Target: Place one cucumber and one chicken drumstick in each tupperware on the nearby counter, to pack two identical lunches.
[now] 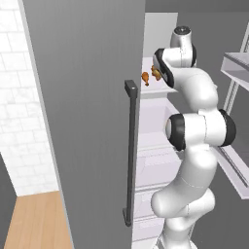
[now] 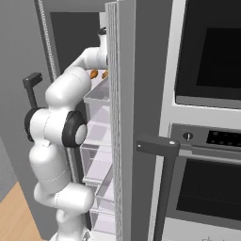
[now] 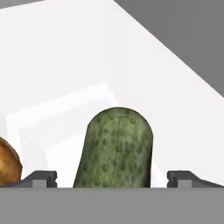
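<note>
cucumber (image 3: 114, 148) sits dead centre between my end effector (image 3: 113, 178) tips, jaws spread wide to straddle it; probably a chicken drumstick (image 3: 8, 165) lies just left, on the fridge shelf (image 3: 65, 127).

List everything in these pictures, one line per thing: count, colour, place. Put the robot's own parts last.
cucumber: one, dark green and bumpy, on the white fridge shelf, between the open fingertips.
chicken drumsticks: two, golden orange-brown, on an upper fridge shelf; one lies just beside the cucumber.
fridge: one, grey outside, white shelves and clear drawers inside, doors open.
door handles: two, dark grey, vertical, one on each fridge door.
wall ovens: two, silver with black glass, stacked right of the fridge.
floor: light-brown wood, lower left.
wall: white tiles, left of the fridge.
arm: one, white with dark joints, reaching into the fridge.
gripper: one, dark fingertips, open around the cucumber.
</note>
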